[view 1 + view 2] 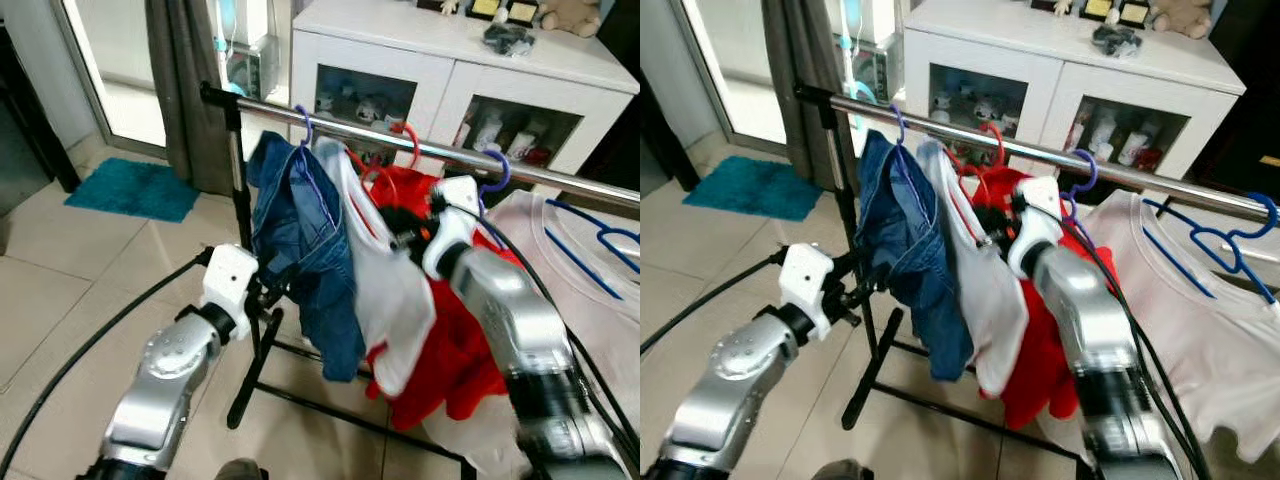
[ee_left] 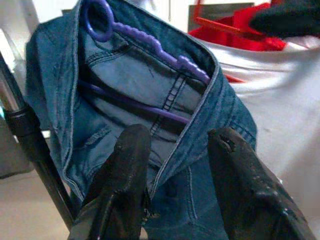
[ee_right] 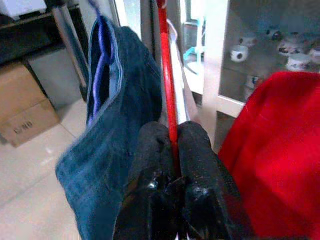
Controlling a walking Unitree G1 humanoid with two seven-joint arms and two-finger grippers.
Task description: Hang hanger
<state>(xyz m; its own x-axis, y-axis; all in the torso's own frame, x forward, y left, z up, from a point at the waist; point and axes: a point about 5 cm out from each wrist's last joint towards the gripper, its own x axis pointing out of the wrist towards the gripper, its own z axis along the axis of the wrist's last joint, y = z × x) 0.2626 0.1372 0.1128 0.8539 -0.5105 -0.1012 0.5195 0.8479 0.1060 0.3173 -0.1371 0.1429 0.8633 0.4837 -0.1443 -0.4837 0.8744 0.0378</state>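
I see my right gripper [image 3: 172,145] clamped on a thin red hanger [image 3: 167,85]; in the right wrist view the red wire runs up from between the two closed fingers [image 3: 152,145]. In the left eye view that gripper sits mid-frame, just under the rail [image 1: 400,140], buried among the hanging clothes. The hanger carries a white shirt [image 1: 385,270], with a red garment [image 1: 455,360] just behind it. Whether its hook is over the rail I cannot tell, the fabric hides it.

My left gripper [image 2: 175,180] is open, its fingers apart on either side of the edge of the jeans [image 2: 130,85], which hang on a purple hanger [image 2: 145,42] at the left end of the rail. I cannot tell if the fingers touch the denim.

At far right a pale shirt [image 1: 1180,290] on a blue hanger [image 1: 1210,240] is cut off by the frame edge
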